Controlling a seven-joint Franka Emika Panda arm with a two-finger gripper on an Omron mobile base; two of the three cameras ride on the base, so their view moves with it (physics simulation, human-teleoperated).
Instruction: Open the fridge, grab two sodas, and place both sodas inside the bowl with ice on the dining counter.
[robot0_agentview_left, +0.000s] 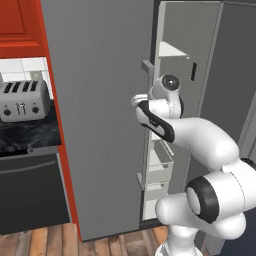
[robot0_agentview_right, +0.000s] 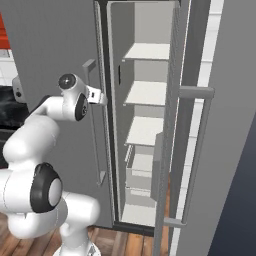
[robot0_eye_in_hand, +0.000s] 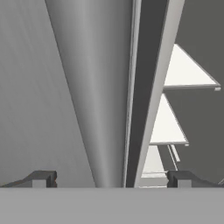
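Pincer (robot0_eye_in_hand: 111, 179) fully open, gripping nothing. In the hand view its two tips straddle the vertical bar handle (robot0_eye_in_hand: 94, 109) of the fridge's left door (robot0_agentview_left: 100, 115) — the bar runs between them, long axis upright, lying straight ahead of the hand and very close. From the base views the hand sits at the handle's upper part, just beside the door's free edge; contact cannot be confirmed.

Fridge (robot0_agentview_right: 145, 100): a gap stands open between the two doors, showing white shelves (robot0_agentview_right: 147, 92) and lower drawers. A slim dark shape (robot0_agentview_left: 193, 71) hangs on the inner wall near the upper shelf — too small to tell whether it is one of the sodas. No can is identifiable on the shelves from here.

Judgement: step in hand is the door opening, task early. The next move turns on the bar's upright axis sitting square between the tips; closing across it, then pulling outward, should swing the left door open.

Toaster (robot0_agentview_left: 22, 100) on the black surface to the left, well apart.
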